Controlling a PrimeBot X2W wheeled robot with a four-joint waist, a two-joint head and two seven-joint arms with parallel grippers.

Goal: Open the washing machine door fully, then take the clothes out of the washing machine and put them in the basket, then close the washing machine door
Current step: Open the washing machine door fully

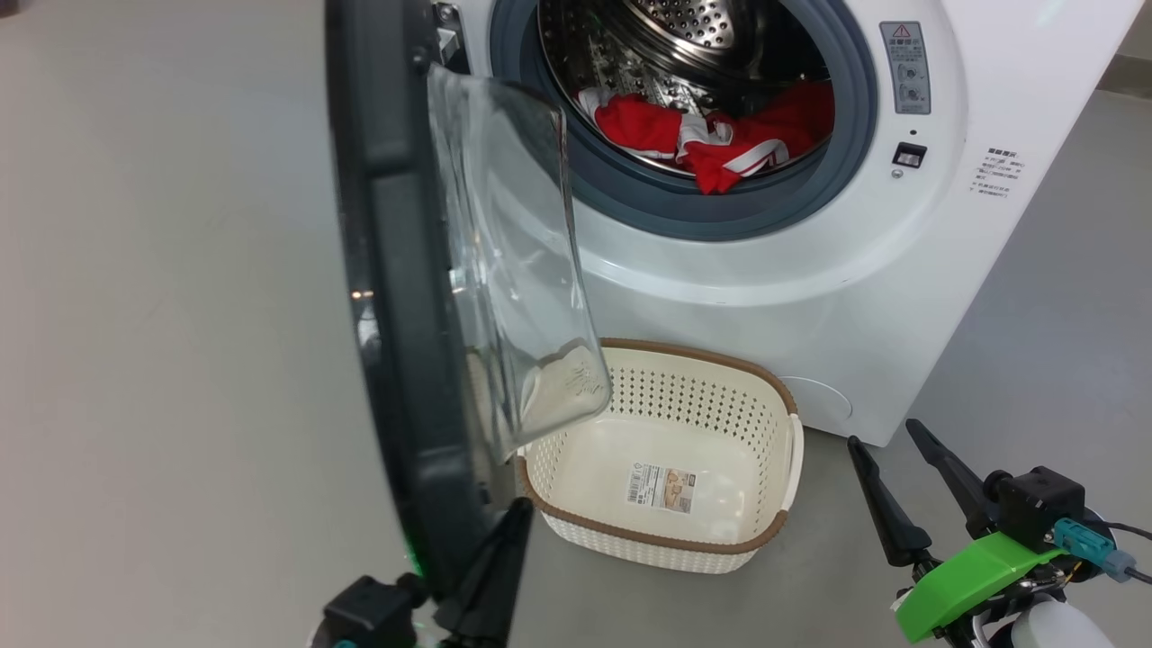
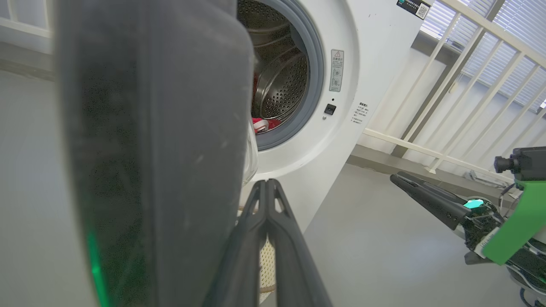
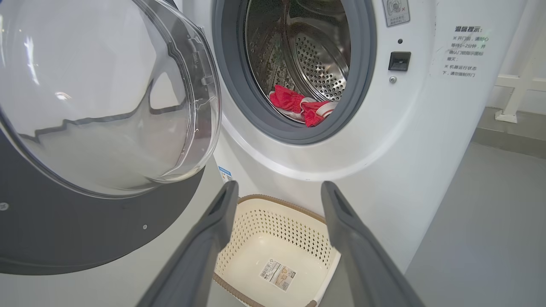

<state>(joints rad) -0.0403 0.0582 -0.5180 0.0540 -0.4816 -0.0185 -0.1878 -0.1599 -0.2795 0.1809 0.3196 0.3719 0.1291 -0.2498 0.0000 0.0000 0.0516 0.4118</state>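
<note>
1. Currently, L gripper (image 2: 266,187): fingers pressed together, nothing held, tip just beside lower inner rim of washing machine door (image 1: 396,270); contact can't be confirmed.
2. Door lies to L of that tip, approx. square to front of washing machine (image 1: 810,297). Est. next move: push leftward to swing it wide; L arm is nearer.
3. R gripper (image 1: 884,434): fingers apart, empty, low at R, near basket (image 1: 697,354).
4. basket: empty, on floor (image 1: 135,360) below opening; door glass (image 1: 513,252) overhangs its L end.
5. clothes (image 1: 639,126): in drum (image 1: 684,27), farthest, up and ahead of R gripper.
</note>
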